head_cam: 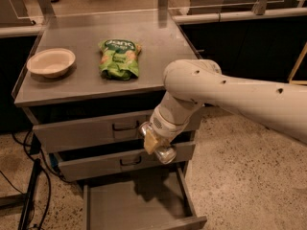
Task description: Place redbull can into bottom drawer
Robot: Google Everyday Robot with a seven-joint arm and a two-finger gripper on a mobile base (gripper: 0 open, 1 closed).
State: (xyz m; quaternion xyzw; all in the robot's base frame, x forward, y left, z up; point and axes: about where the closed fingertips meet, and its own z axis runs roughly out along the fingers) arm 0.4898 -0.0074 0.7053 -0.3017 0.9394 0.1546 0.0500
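Observation:
My gripper [156, 143] hangs in front of the middle drawer, at the end of the white arm coming in from the right. It is shut on the redbull can [165, 153], a small silver can whose shiny round end points down and right. The bottom drawer [139, 205] is pulled out below, a wide grey tray with a flat floor and low sides. The can is above the drawer's back right part, well off its floor.
On the cabinet top lie a green snack bag [119, 58] and a cream bowl [51, 62]. The top drawer [96, 131] and middle drawer [120, 161] are nearly shut. Cables and a dark stand [31, 195] sit at the lower left. Speckled floor lies to the right.

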